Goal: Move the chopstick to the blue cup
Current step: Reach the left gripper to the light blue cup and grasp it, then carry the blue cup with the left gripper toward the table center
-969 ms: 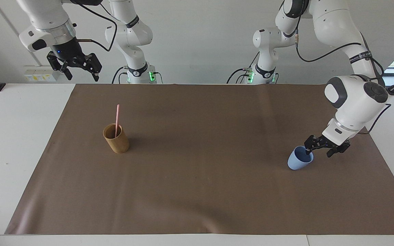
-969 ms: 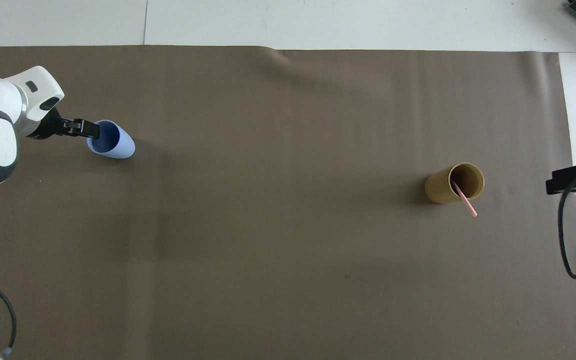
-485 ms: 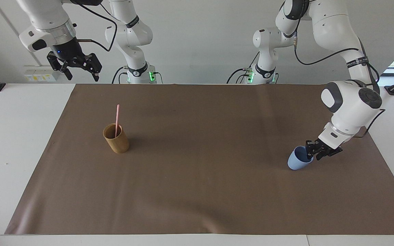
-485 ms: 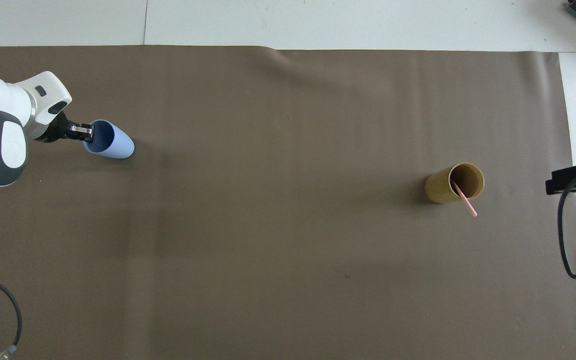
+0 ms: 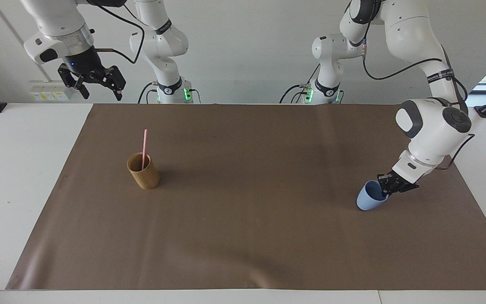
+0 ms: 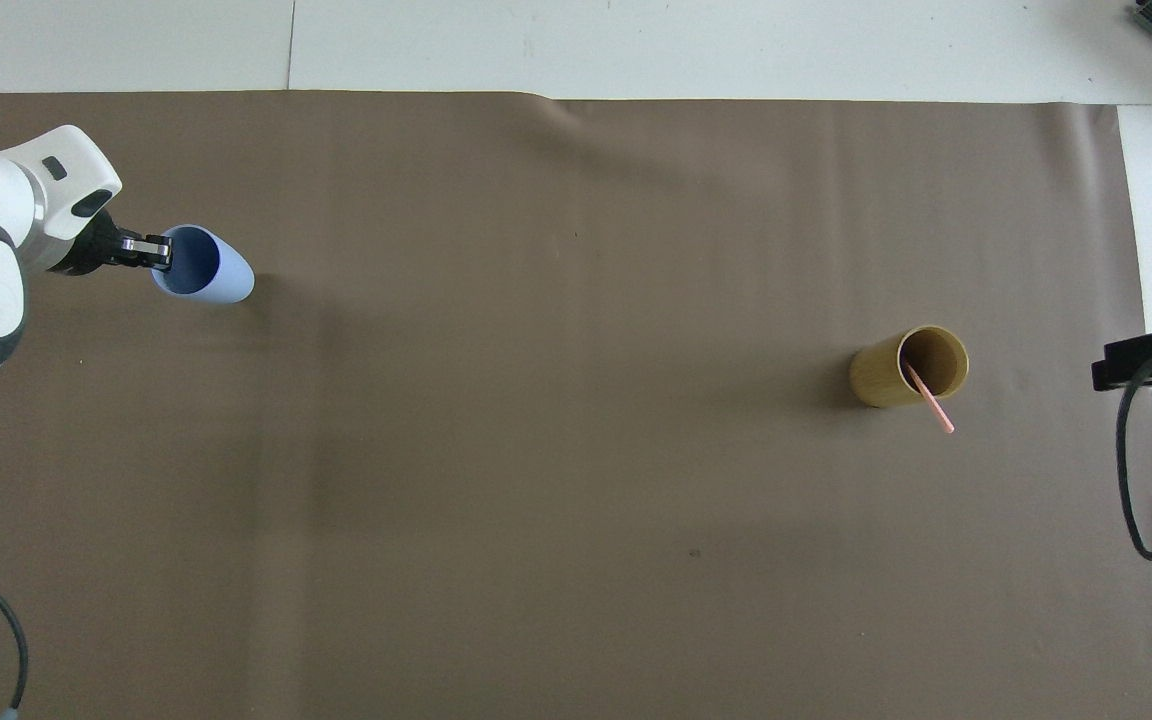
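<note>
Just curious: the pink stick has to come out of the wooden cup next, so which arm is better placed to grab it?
Probably the right: its gripper is open and free at the wooden cup's end. The left gripper is shut on the blue cup's rim.

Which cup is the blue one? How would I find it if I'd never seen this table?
Start at the brown mat and go to the left arm's end. There the left gripper is shut on the blue cup's rim. It is pale blue, narrower at the base and empty, while the wooden cup holds a pink stick.
</note>
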Tool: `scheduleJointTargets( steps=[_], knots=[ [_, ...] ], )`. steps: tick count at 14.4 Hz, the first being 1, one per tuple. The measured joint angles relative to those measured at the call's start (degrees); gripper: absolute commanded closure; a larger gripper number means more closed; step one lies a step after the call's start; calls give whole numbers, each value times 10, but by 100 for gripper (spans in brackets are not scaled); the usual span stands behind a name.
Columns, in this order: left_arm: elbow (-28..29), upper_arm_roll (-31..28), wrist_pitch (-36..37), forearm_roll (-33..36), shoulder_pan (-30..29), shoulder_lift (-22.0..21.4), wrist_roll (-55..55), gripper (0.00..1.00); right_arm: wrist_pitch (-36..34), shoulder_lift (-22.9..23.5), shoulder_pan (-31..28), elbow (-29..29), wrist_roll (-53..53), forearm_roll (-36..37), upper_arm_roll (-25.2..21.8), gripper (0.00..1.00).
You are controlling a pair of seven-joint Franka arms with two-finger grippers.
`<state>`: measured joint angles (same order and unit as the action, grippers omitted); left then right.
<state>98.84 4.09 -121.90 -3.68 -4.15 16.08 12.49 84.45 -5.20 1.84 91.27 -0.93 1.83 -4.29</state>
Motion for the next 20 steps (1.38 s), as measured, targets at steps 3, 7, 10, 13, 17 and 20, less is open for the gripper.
scheduleJointTargets(
  steps=[3,7,10,13,17,20],
  knots=[
    [1,5,43,0,18,-38,-1,100,0,-1,0,1,0,0,0,0],
    [6,8,54,0,105,-47,-97,100,0,-1,0,3,0,0,0,0],
    [11,10,54,0,182,-48,-195,100,0,-3,0,6,0,0,0,0],
    [22,11,52,0,260,-48,-295,100,0,-4,0,8,0,0,0,0],
    [59,11,14,0,345,-47,-388,100,0,-7,-1,8,0,0,-3,0],
    [101,11,-10,0,393,-47,-422,100,-17,-12,-2,8,0,0,-5,0]
  ],
)
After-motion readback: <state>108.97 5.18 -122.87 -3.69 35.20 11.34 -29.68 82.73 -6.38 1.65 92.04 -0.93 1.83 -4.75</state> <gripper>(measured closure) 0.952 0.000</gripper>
